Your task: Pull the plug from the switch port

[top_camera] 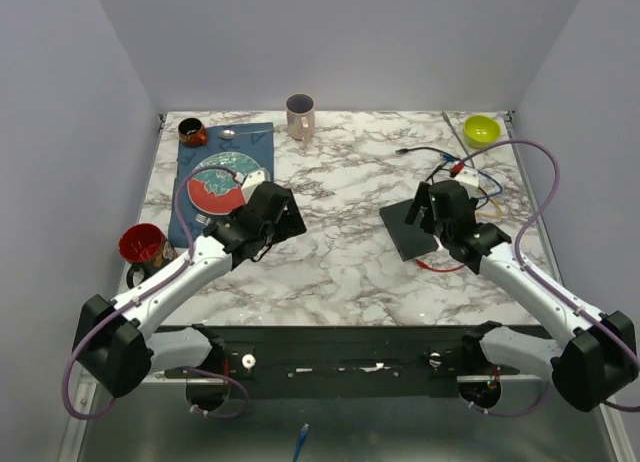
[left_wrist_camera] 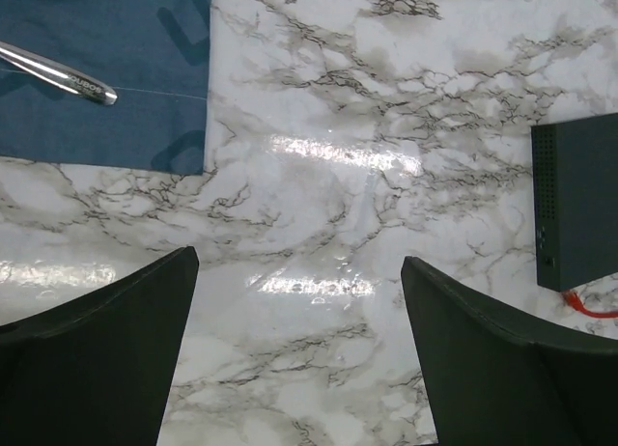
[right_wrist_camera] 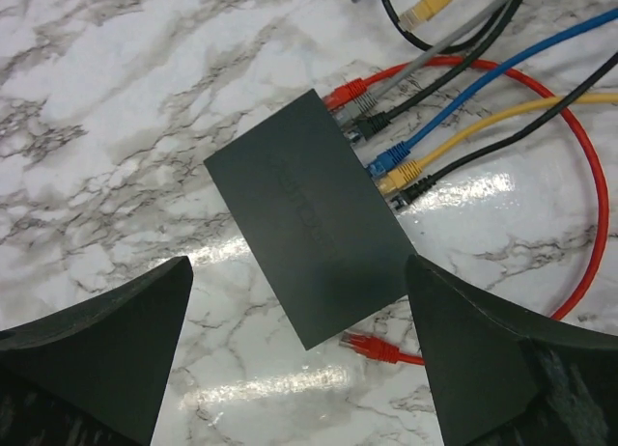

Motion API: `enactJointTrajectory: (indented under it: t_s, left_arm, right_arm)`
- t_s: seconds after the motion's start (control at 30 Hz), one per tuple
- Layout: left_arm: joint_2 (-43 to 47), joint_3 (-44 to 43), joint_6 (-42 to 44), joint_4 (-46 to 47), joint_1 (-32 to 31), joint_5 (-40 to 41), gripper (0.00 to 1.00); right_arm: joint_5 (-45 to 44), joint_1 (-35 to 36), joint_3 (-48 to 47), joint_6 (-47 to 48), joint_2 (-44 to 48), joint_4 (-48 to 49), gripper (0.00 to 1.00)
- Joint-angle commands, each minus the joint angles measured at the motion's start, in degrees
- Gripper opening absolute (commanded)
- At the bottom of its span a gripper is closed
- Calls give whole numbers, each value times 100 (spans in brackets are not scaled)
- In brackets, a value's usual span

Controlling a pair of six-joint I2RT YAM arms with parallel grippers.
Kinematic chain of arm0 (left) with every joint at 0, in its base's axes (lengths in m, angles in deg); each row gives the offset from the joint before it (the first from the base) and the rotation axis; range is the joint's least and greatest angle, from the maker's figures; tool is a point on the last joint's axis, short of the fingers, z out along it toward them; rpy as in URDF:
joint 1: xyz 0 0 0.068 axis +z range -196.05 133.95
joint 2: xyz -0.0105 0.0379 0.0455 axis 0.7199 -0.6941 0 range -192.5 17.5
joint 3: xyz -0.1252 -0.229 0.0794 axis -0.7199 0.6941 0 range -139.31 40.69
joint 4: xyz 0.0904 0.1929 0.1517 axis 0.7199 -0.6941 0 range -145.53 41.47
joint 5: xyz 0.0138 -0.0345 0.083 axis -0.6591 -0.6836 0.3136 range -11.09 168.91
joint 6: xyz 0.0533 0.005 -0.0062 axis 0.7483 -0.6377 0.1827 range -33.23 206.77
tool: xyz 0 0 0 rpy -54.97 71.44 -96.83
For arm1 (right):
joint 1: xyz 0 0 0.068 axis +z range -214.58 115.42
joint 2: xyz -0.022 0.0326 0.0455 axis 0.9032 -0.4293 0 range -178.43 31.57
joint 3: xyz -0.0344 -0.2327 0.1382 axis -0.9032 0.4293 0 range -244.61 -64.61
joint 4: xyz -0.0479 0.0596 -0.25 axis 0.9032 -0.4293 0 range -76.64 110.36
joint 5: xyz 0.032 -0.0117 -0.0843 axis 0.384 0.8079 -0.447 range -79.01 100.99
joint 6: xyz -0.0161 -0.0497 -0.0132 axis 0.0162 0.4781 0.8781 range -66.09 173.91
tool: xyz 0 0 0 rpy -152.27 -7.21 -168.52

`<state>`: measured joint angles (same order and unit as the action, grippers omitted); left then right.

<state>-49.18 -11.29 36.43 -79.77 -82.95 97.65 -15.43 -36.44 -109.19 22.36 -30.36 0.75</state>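
Wide apart and gripping nothing, the right tool [right_wrist_camera: 297, 267] hangs over the switch [right_wrist_camera: 309, 229], which lies flat and slantwise on the right half of the marble tabletop [right_wrist_camera: 116, 98]. Along one long edge of the switch sits a row of plugs: a red plug [right_wrist_camera: 345, 93] at one end, then darker ones, a blue plug [right_wrist_camera: 391, 159], a yellow plug [right_wrist_camera: 406, 175] and a black plug [right_wrist_camera: 418, 188]. A red cable [right_wrist_camera: 599, 205] loops round to the right, and a loose red connector [right_wrist_camera: 369, 347] lies just beside the switch's near edge. The left tool [left_wrist_camera: 299, 263], equally wide and empty, hovers over bare marble well apart from the switch, near a blue placemat [left_wrist_camera: 97, 98] bearing a spoon [left_wrist_camera: 58, 74].
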Motion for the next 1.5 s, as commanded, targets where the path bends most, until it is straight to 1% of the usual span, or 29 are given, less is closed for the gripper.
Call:
enactJointTrajectory:
  t_s: [0.0, 0.03, 0.07, 0.1, 0.13, 0.17, 0.2, 0.23, 0.27, 0.33, 0.37, 0.4, 0.5, 0.63, 0.7, 0.73, 0.8, 0.9, 1.07, 1.13, 1.33, 1.37, 1.47]
  left_arm:
    - [-416, -84, -107, 442, -1, -668, 99]
    - [-608, -14, -159, 827, -1, -853, 99]
    - [-723, 4, -316, 1013, -1, -1203, 96]
    - [-872, -4, -361, 1180, -1, -1380, 86]
    - [-1213, -109, -379, 1478, -18, -1539, 80]
    - [-1408, -214, -414, 1507, -36, -1697, 74]
    - [-1610, -337, -441, 1507, -88, -1759, 54]
    - [-2012, -608, -450, 1472, -115, -1830, 43]
    - [-2208, -741, -441, 1455, -141, -1865, 35]
    - [-2707, -1083, -485, 1385, -255, -1865, 15]
    - [-2850, -1199, -493, 1358, -299, -1865, 7]
    - [-2999, -1295, -502, 1340, -343, -2005, 4]
    - [-3421, -1665, -441, 1340, -554, -2032, 4]
    - [-3896, -2016, -353, 1533, -721, -2313, 12]
    - [-4002, -2043, -379, 1656, -748, -2410, 16]
    - [-4107, -2026, -388, 1883, -748, -2497, 18]
    - [-4204, -1991, -449, 2130, -757, -2805, 21]
    - [-4468, -2148, -459, 2220, -800, -2999, 21]
    - [-4846, -2553, -318, 1789, -880, -3017, 20]
    - [-4986, -2658, -283, 1693, -888, -3139, 20]
    - [-5057, -2668, -221, 1639, -897, -3324, 20]
    - [-5048, -2668, -178, 1630, -897, -3342, 20]
    - [-4978, -2650, -142, 1543, -889, -3386, 20]
  right_arm:
    - [232, -615, -192, -535, -380, -508, 93]
    - [564, -791, -148, -623, -442, -499, 89]
    - [715, -1106, -113, -816, -503, -491, 75]
    - [830, -1231, -78, -896, -626, -482, 65]
    - [979, -1336, -34, -966, -697, -438, 54]
    - [1024, -1451, -25, -1054, -758, -403, 31]
    - [1059, -1469, -25, -1055, -889, -342, 22]
    - [1051, -1478, -68, -1072, -952, -332, 14]
    - [1059, -1504, -103, -1081, -1022, -324, 2]
    - [1085, -1522, -174, -1090, -1311, -315, 1]
    - [1068, -1548, -226, -1081, -1426, -323, 1]
    - [1059, -1566, -244, -1073, -1514, -323, 1]
    - [1156, -1680, -183, -1125, -1804, -350, 1]
    - [1174, -1751, 28, -1178, -1875, -350, 1]
    - [1148, -1768, 72, -1134, -1866, -332, 1]
    - [1121, -1768, 72, -1099, -1875, -306, 1]
    - [1095, -1812, 54, -1002, -1971, -297, 1]
    - [1226, -1882, -42, -932, -2173, -306, 1]
    - [1568, -1891, -42, -914, -2648, -245, 1]
    - [1700, -1891, 28, -870, -2605, -122, 1]
    - [2561, -1812, 160, -1002, -2429, 80, 1]
    - [2789, -1734, 186, -1080, -2394, 116, 1]
    - [3045, -1471, 186, -1256, -2280, 212, 1]
